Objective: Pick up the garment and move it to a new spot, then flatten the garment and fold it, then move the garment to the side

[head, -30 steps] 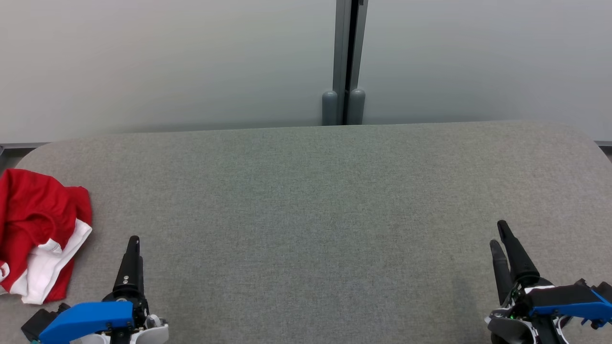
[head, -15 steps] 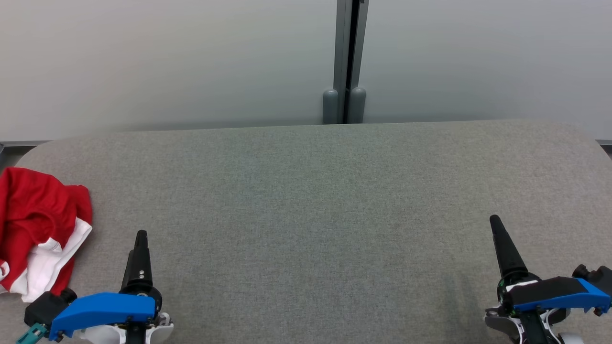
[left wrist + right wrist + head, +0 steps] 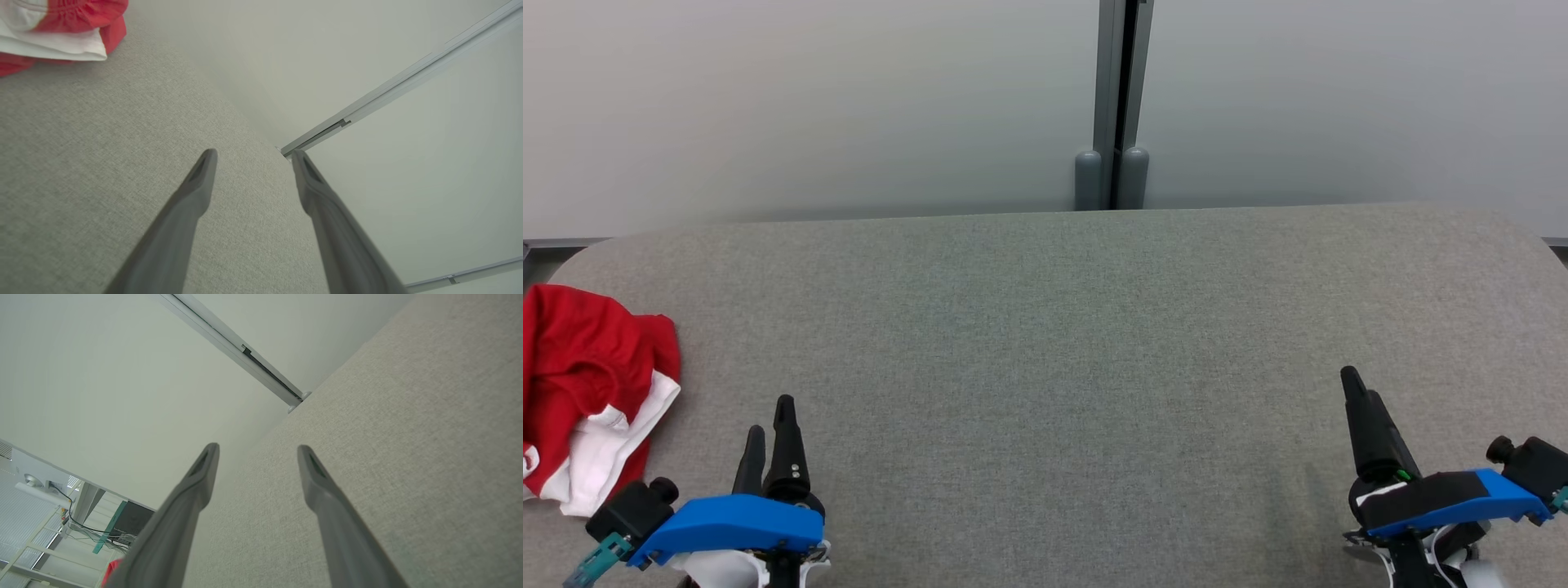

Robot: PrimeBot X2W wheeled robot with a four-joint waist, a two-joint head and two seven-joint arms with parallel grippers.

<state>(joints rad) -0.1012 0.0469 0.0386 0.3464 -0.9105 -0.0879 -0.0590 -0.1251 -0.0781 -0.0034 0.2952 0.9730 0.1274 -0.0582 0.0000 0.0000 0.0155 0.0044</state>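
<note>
Pale grey wall panels (image 3: 809, 106) stand behind a wide grey fabric-covered surface (image 3: 1045, 343) with rounded far corners, and a narrow grey metal post (image 3: 1111, 98) runs down the wall to meet the middle of the surface's far edge. At the surface's left edge, toward the near corner, a crumpled red and white cloth garment (image 3: 592, 392) lies in a loose heap, its white part turned toward the near side. The blue-topped left gripper (image 3: 770, 420) hovers at the near edge just beside the garment without touching it; in the left wrist view its two dark fingers are spread apart with nothing between them. The right gripper (image 3: 1360, 388) sits by the near right corner, well apart from the garment, its fingers likewise parted and empty.
</note>
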